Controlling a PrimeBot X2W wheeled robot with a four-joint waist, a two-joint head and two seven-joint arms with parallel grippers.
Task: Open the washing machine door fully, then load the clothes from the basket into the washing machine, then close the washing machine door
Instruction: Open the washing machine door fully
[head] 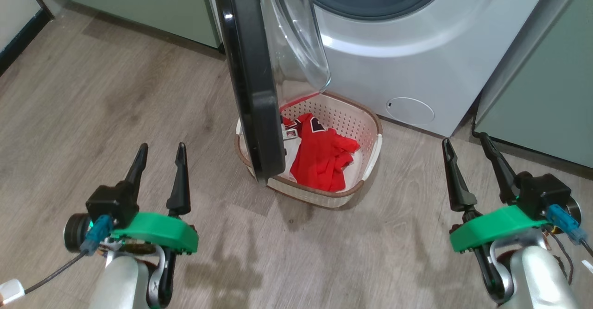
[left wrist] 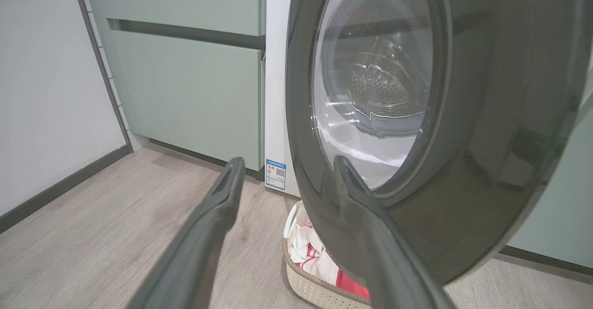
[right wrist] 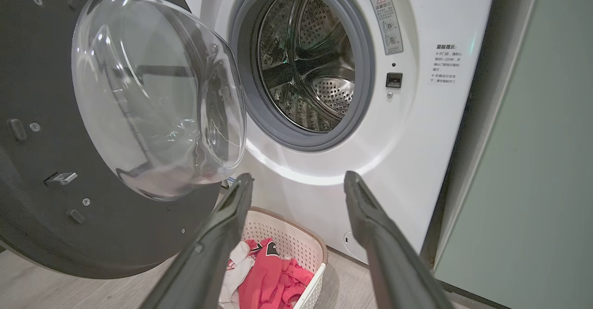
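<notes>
Left pincer [head: 162,145] and right pincer [head: 464,138] gape, washing machine door [head: 252,82] jutting outward.

Washer [head: 417,59] ahead of me, cabinets [head: 542,100] either side. Basket [head: 345,116] on the floor [head: 116,96] before it, clothes [head: 324,160] inside. Door [head: 252,91] stands out toward me, over the basket's left part. Left gripper [head: 162,145] to its left, right gripper [head: 464,138] to its right.

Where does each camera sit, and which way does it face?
Head: high, looking down at basket, washing machine door and floor; both arms' open jaws below.
Left wrist: low, facing the door's outer face; own jaws.
Right wrist: low, facing the drum and door's inner side; own jaws.
Shared: basket with clothes in all.
</notes>
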